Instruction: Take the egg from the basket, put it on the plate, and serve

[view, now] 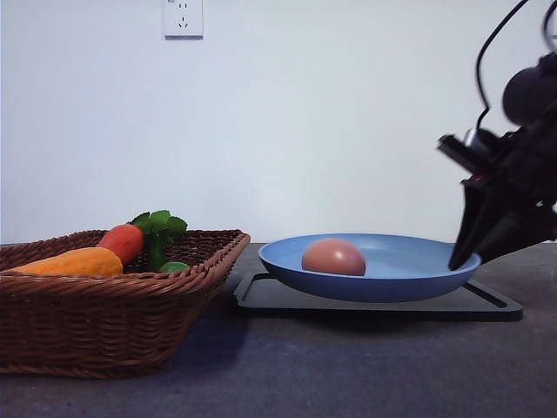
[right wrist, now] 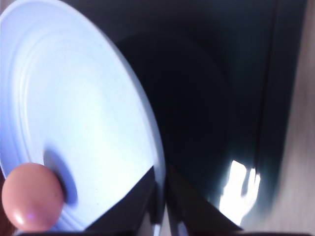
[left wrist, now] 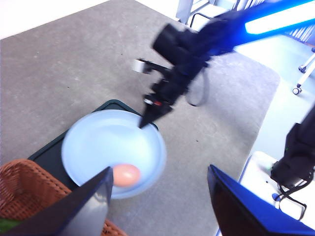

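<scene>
no readable text, labels or numbers

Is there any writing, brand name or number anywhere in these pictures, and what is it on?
None can be read.
The wall socket, egg, plate, basket and black tray show no text.
The right gripper shows small red marks in the left wrist view, too blurred to read.
</scene>
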